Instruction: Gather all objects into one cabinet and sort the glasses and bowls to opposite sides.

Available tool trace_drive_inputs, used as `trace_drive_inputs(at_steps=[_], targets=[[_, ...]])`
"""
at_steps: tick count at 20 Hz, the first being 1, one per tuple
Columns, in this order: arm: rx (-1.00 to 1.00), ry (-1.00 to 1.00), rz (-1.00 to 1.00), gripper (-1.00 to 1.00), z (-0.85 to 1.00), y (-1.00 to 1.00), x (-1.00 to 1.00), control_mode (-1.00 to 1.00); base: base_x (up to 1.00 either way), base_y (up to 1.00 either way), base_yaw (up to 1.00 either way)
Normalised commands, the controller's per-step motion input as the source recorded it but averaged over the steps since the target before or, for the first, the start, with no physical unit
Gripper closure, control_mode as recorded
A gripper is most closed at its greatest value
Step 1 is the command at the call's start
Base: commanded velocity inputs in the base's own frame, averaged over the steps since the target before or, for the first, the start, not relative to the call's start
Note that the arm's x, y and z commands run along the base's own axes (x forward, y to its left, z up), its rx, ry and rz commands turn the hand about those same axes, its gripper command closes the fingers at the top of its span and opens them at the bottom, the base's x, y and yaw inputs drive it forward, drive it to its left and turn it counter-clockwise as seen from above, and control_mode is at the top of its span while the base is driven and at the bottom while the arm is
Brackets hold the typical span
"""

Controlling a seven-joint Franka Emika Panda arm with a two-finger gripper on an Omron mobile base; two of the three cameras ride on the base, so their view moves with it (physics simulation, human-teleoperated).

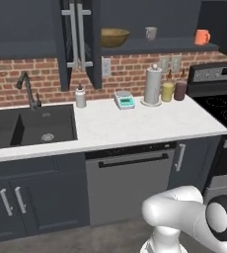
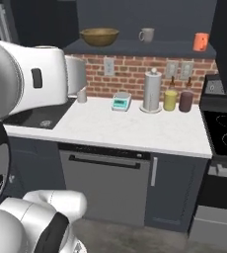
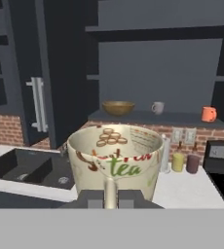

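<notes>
End effector (image 3: 111,198) pinched on cream "tea" mug (image 3: 115,158) by its handle. Open cabinet shelf (image 3: 155,117) straight ahead and slightly above, holding wooden bowl (image 3: 118,107), grey mug (image 3: 157,107), orange mug (image 3: 208,114).

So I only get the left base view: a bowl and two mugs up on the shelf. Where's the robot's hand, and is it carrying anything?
Observer: The hand view shows the gripper shut on the handle of a cream mug.
Operator: Is the mug plain?
Observer: No, it has the word "tea" in green on its side and small brown rounds printed inside.
Operator: Which way is the hand facing?
Observer: Toward the cabinet shelf. Beyond the held mug, the hand view shows the wooden bowl, the grey mug and the orange mug standing on it.
</notes>
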Motion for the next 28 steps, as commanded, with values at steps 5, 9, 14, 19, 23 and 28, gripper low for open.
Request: trace_drive_inputs(at_steps=[5,9,14,19,23,28], targets=[[0.0,0.0,0.0,1.0,0.0,0.0,0.0,1.0,0.96,0.0,0.0],[0.0,0.0,0.0,1.0,0.0,0.0,0.0,1.0,1.0,-0.03,0.0],[0.0,0.0,0.0,1.0,0.0,0.0,0.0,1.0,1.0,0.0,0.0],[0.0,0.0,0.0,1.0,0.0,0.0,0.0,1.0,1.0,-0.08,0.0],[0.0,0.0,0.0,1.0,0.0,0.0,0.0,1.0,1.0,-0.14,0.01],[0.0,0.0,0.0,1.0,0.0,0.0,0.0,1.0,0.53,-0.28,0.0]])
